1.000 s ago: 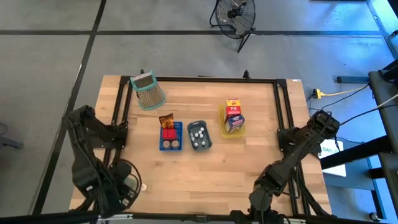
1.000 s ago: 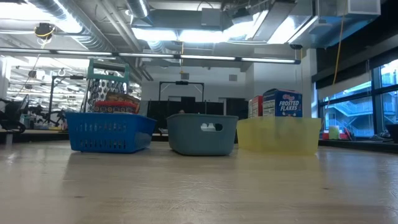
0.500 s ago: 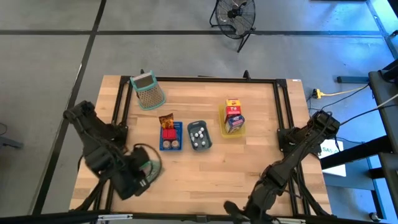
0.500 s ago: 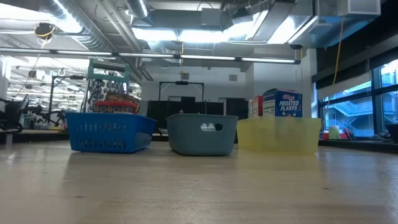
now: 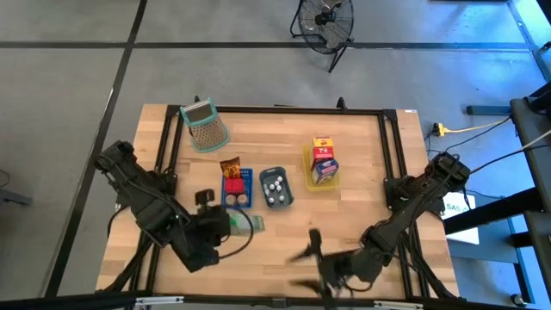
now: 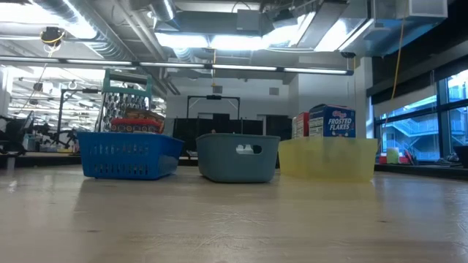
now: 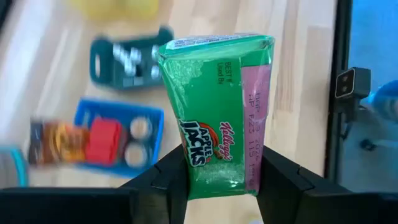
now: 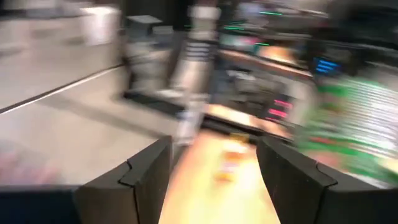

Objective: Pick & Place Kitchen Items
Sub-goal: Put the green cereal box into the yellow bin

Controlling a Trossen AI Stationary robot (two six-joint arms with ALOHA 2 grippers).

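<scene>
Left tool (image 7: 217, 177) clamped on green carton (image 7: 217, 112) by its bottom end only, could tip out mid-swing; right tool (image 8: 211, 180) empty, fingers apart, whipping around near it

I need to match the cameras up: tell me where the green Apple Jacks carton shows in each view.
High view: green Apple Jacks carton in the left end effector, just below the blue tray.
Low view: not in it.
Left wrist view: carton centre frame, clamped between the fingers.
Right wrist view: too blurred to tell.
Shared landmark: the blue tray.
</scene>
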